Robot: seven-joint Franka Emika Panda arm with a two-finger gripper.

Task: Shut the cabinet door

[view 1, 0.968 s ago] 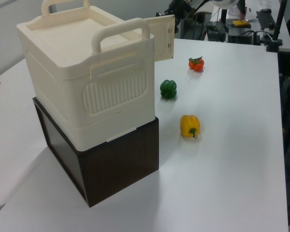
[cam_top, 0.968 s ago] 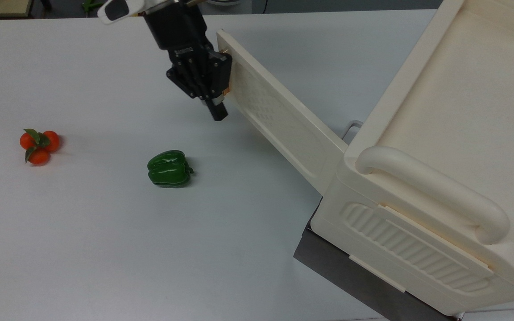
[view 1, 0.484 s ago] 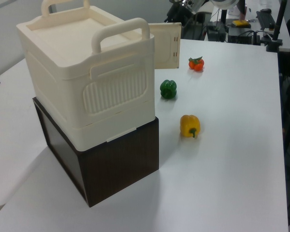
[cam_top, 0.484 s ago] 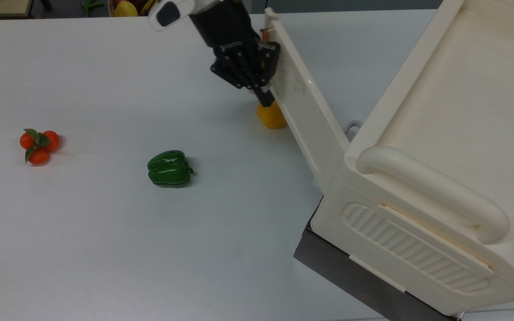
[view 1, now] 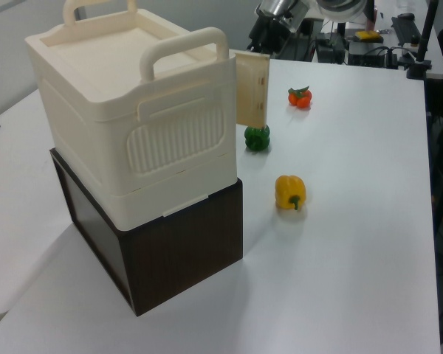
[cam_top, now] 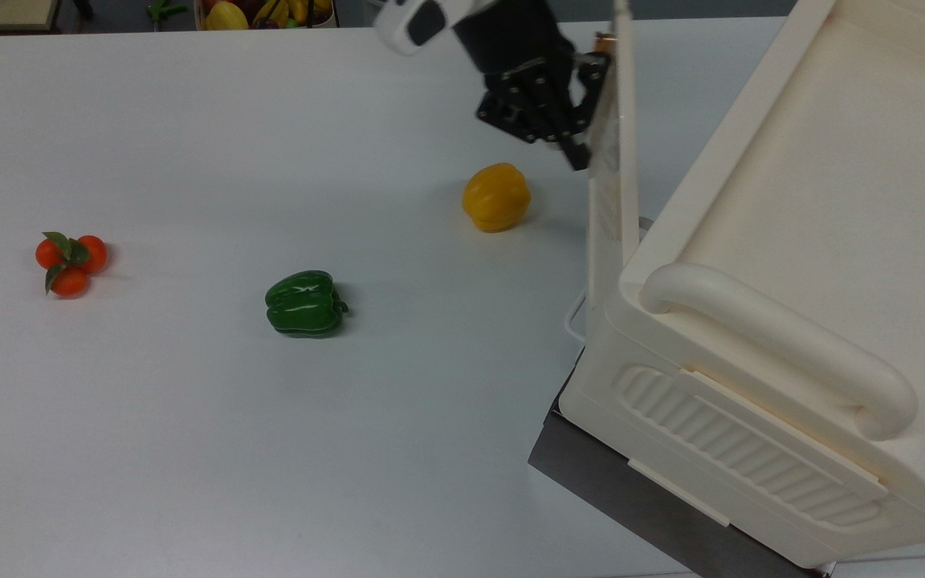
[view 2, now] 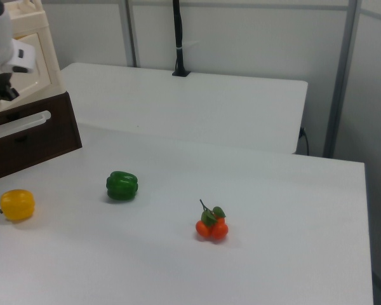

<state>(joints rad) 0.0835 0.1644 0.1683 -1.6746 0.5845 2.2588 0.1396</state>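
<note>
Top view puts the black two-finger tool (cam_top: pixel 579 148), fully shut on nothing, against the long cream plastic cabinet door (cam_top: pixel 612 172), half-swung at twelve o'clock from the boxy cream cabinet (cam_top: pixel 792 321), not yet shut.

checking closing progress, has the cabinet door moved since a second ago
Yes. In the top view the cabinet door has swung toward the cabinet, its free end moving right, away from the green pepper, with the end effector at it.
</note>
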